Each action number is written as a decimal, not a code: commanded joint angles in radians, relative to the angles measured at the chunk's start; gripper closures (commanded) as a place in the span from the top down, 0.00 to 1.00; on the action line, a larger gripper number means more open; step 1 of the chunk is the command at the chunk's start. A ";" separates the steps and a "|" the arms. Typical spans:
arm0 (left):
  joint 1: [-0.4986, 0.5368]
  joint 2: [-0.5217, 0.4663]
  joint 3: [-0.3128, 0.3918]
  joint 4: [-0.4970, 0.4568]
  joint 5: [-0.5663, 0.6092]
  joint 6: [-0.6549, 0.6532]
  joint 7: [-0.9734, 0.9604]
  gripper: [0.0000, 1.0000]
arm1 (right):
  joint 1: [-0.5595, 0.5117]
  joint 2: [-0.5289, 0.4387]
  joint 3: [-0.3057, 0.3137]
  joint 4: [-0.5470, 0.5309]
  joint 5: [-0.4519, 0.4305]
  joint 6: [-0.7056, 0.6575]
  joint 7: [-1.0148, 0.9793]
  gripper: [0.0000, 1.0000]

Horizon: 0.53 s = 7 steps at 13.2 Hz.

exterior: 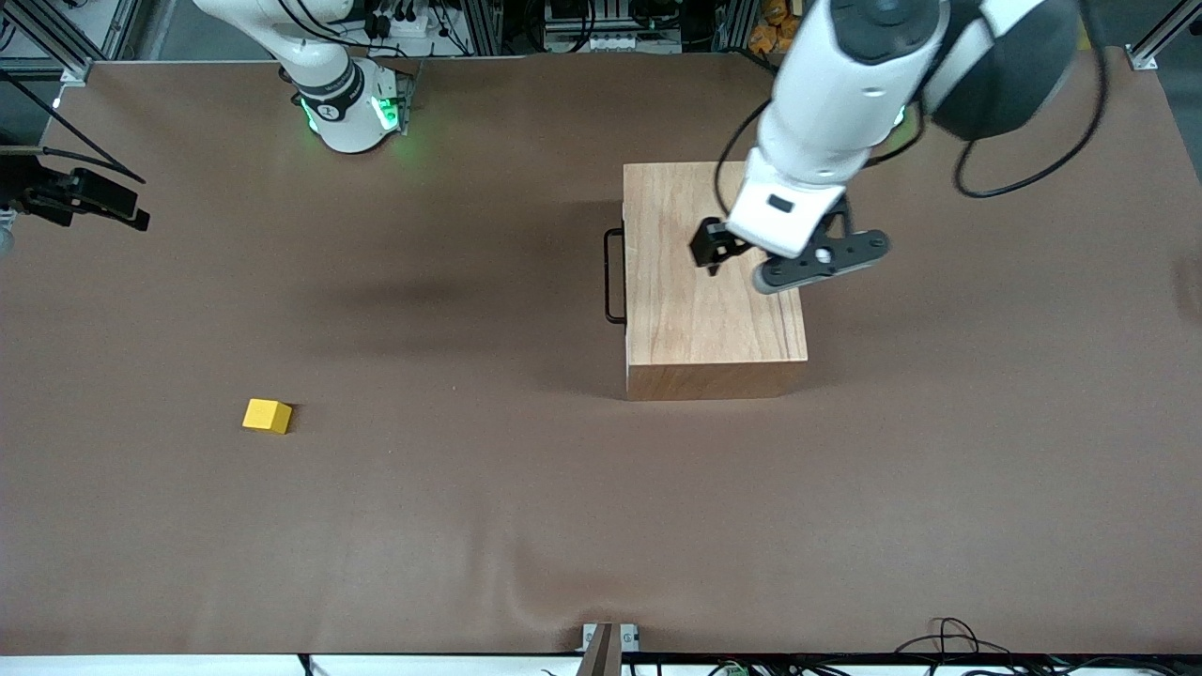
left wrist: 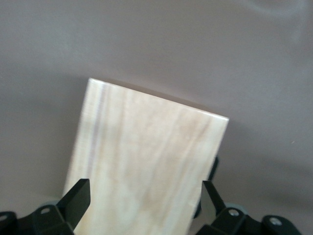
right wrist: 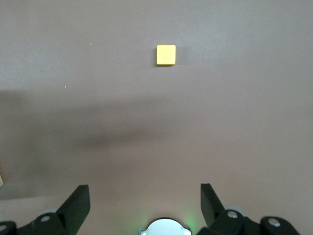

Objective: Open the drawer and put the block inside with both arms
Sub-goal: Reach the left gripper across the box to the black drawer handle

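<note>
Overhead, the left gripper (exterior: 742, 268) hangs above the top of the wooden cabinet (exterior: 714, 310), its fingers (left wrist: 76, 198) spread wide with nothing between them; the left wrist view looks straight down on the cabinet's pale grain. The cabinet stands toward the left arm's end of the bench, closer to the edge where the robot bases are. Its drawer is fully pushed in, and only the thin black wire handle (exterior: 612, 276) shows, on the cabinet face turned toward the right arm's end. The yellow block (exterior: 267, 415) lies alone on the brown bench top (exterior: 470, 526), well apart from the cabinet, toward the right arm's end and nearer the front camera. The right gripper (right wrist: 144, 203) waits high over bare bench, jaws open and empty, with the block in its wrist view.
</note>
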 commanded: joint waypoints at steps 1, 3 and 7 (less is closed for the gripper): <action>-0.101 0.059 0.018 0.059 0.031 0.070 -0.171 1.00 | -0.002 -0.012 0.006 -0.018 -0.010 0.006 0.020 1.00; -0.166 0.113 0.016 0.062 0.048 0.116 -0.210 1.00 | -0.013 -0.015 0.003 -0.017 -0.012 -0.002 0.018 1.00; -0.283 0.234 0.036 0.136 0.051 0.135 -0.303 1.00 | -0.063 -0.017 0.003 -0.017 -0.012 -0.016 0.007 1.00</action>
